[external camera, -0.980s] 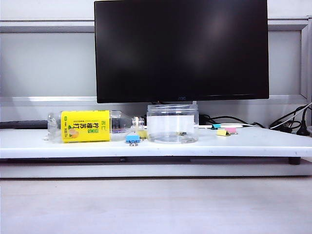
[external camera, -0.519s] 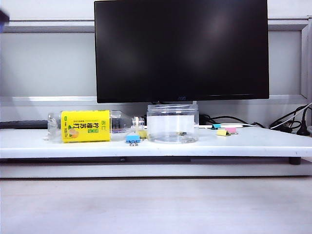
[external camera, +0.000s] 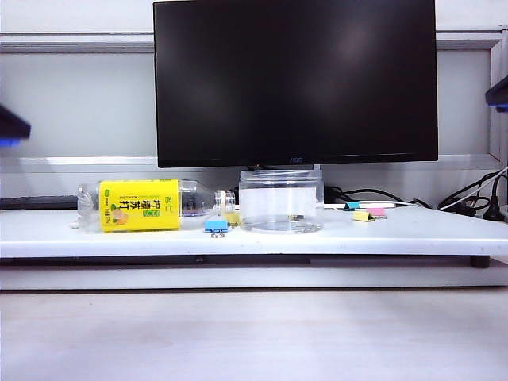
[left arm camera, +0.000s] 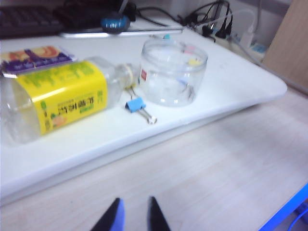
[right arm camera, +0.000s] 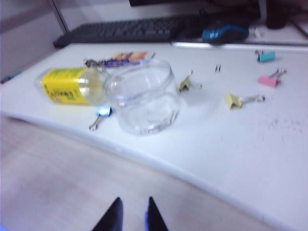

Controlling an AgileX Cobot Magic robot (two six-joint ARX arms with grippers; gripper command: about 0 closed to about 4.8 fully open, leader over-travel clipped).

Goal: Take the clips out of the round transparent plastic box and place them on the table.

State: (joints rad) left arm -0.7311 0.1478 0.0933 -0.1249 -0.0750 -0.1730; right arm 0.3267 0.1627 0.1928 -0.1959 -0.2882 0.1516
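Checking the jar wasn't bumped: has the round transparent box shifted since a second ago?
No. The round transparent plastic box sits unchanged below the monitor.

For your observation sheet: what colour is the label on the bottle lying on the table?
Bright yellow label, clearest in the left wrist view.

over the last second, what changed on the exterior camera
Both arms came into view at the edges: the left arm at the left edge, the right arm at the right edge. Neither hand holds anything. The bottle, round transparent plastic box, blue clip and clips on the table stayed put.
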